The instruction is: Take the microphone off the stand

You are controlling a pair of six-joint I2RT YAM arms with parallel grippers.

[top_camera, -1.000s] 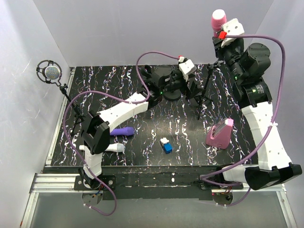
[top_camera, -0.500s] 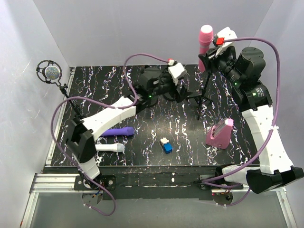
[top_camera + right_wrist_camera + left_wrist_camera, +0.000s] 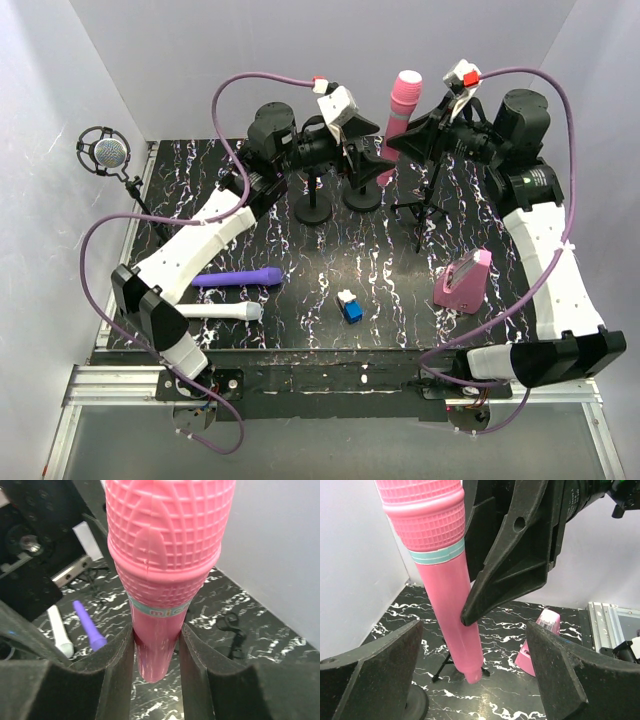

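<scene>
The pink microphone point(image 3: 404, 100) hangs in the air at the back of the table, tilted, head up. My right gripper point(image 3: 395, 142) is shut on its handle just under the head; in the right wrist view the handle point(image 3: 160, 570) fills the gap between both pads point(image 3: 117, 665). The black tripod stand point(image 3: 430, 200) is to the right of it, bare and apart from the microphone. My left gripper point(image 3: 368, 128) is open and empty, facing the microphone point(image 3: 445, 580) from close by without touching it. The left wrist view shows the stand's legs point(image 3: 442, 667) beyond it.
Two black round-base stands point(image 3: 312, 212) point(image 3: 362, 198) are under my left gripper. A pink box point(image 3: 462, 280), a blue and white block point(image 3: 350, 306), a purple microphone point(image 3: 238, 278) and a white one point(image 3: 222, 311) lie on the mat. A silver studio microphone point(image 3: 105, 152) stands at the far left.
My right gripper has carried the pink microphone to the left and down, away from the tripod stand. My left arm has swung back and left, its open gripper now facing the microphone.
</scene>
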